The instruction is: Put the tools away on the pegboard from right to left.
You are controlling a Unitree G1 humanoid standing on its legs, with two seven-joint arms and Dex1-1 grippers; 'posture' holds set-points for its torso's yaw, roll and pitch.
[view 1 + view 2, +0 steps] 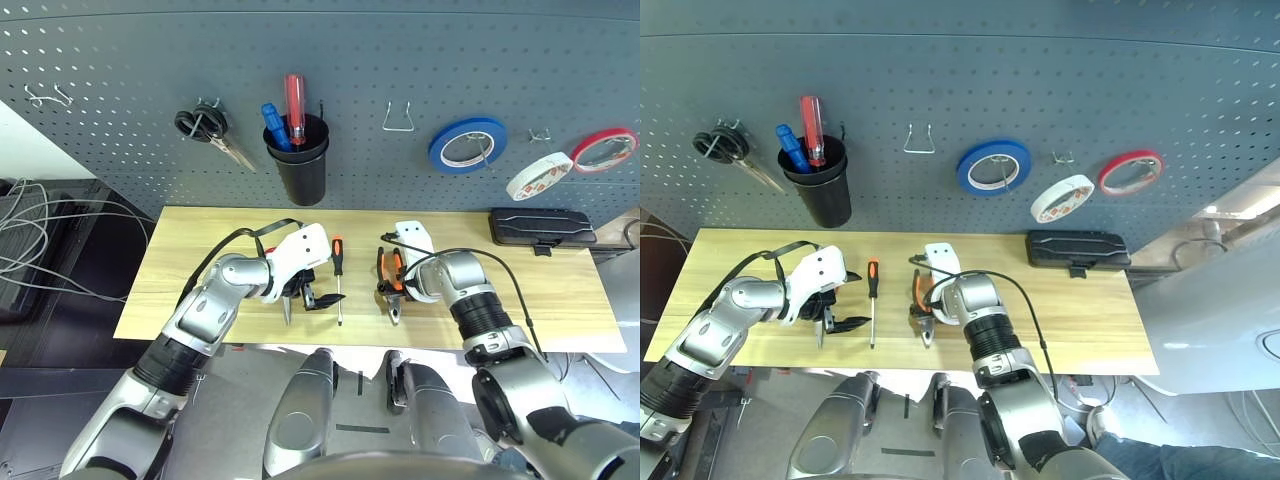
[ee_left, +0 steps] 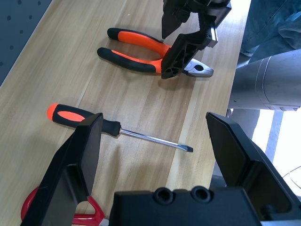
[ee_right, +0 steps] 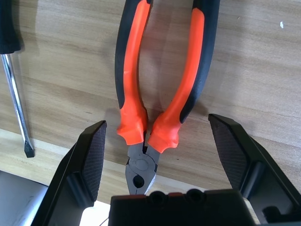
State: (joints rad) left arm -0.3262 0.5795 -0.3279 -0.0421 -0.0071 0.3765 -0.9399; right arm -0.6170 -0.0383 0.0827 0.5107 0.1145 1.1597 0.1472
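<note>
Straddling the pliers (image 3: 160, 94) near the bench's (image 1: 560, 290) front edge, my right gripper (image 1: 392, 305) has jaws spread; left gripper's (image 1: 303, 300) too, beside the screwdriver (image 1: 338, 275). The cup (image 1: 301, 165) on the pegboard (image 1: 400, 60) holds screwdrivers.

No words, numbers or signs can be read on anything here; the white tape roll (image 1: 538, 175) hanging on the pegboard (image 1: 120, 80) has small reddish marks on it, but they are too tiny to read.
</note>
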